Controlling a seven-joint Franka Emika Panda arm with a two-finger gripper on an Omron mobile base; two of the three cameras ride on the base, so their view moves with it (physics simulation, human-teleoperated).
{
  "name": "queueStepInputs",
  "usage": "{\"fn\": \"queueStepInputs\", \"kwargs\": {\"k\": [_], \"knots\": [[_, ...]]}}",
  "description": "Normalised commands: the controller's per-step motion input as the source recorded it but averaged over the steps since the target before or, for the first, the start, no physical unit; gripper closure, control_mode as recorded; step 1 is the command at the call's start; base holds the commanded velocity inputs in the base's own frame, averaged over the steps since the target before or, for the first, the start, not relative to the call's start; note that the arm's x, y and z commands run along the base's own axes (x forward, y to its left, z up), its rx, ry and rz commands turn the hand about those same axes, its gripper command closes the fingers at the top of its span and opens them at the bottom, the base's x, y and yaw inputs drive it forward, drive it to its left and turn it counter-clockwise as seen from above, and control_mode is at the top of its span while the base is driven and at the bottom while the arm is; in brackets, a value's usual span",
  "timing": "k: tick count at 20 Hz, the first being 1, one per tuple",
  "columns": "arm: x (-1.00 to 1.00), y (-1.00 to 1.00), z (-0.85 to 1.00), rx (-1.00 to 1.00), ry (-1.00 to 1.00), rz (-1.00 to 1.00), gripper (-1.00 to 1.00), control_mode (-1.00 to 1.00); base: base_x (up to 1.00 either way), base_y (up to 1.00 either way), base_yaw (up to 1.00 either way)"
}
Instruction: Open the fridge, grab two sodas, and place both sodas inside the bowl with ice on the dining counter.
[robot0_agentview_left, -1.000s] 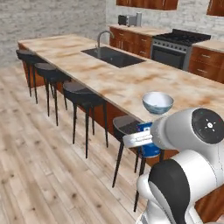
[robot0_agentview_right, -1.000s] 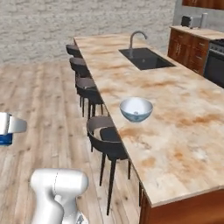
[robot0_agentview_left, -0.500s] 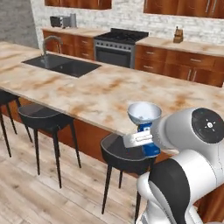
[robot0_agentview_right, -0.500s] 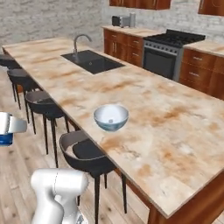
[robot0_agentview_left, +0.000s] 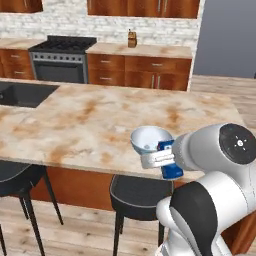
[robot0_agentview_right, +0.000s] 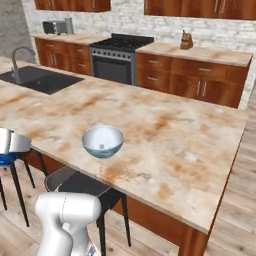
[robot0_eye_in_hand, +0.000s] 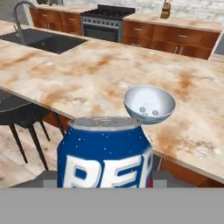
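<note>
Soda (robot0_eye_in_hand: 105, 153), blue can with silver top, sits upright in the hand (robot0_agentview_left: 162, 159), filling the foreground of the hand view; the fingers are hidden behind the can, so closure is judged from the can being carried off any surface: hand closed on it, grip width set by the can body. In the left base view the can (robot0_agentview_left: 170, 167) pokes out below the hand, blue end down, just beside the bowl (robot0_agentview_left: 149, 140) and over the near edge of the counter (robot0_agentview_left: 90, 120). Held upright and level probably so it can go straight down into the bowl without tipping. Bowl (robot0_agentview_right: 102, 141) sits on the counter near its front edge, well apart from the sink (robot0_agentview_right: 40, 80), likely placed there to be within reach from the stool side. Inside the bowl (robot0_eye_in_hand: 149, 104) a few small pale lumps, looks like ice; no can in it, so judged 0 of 2 sodas placed, this one on the way. Stool (robot0_agentview_left: 137, 196) stands under the counter edge right below the hand, so the arm has to come over the top. Next move probably needs lifting the can over the rim, then lowering. Risk: clipping the rim and sliding the bowl.
</note>
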Motion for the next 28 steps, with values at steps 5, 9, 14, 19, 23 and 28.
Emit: {"fn": "queueStepInputs", "kwargs": {"k": [5,9,14,19,23,28], "knots": [[0.0,0.0,0.0,0.0,0.0,0.0,1.0,1.0,0.56,0.41,-0.63],[0.0,0.0,0.0,0.0,0.0,0.0,1.0,1.0,0.59,0.41,-0.63],[0.6,0.02,-0.14,0.0,0.05,-0.24,1.0,-1.0,0.3,0.1,-0.22],[0.97,-0.25,-0.34,0.01,0.23,-0.2,1.0,-1.0,0.0,0.0,0.0],[0.75,-0.43,-0.39,0.03,0.3,-0.01,1.0,-1.0,0.0,0.0,0.0],[0.94,-0.04,-0.32,0.0,0.26,0.0,1.0,-1.0,0.0,0.0,0.0]]}}
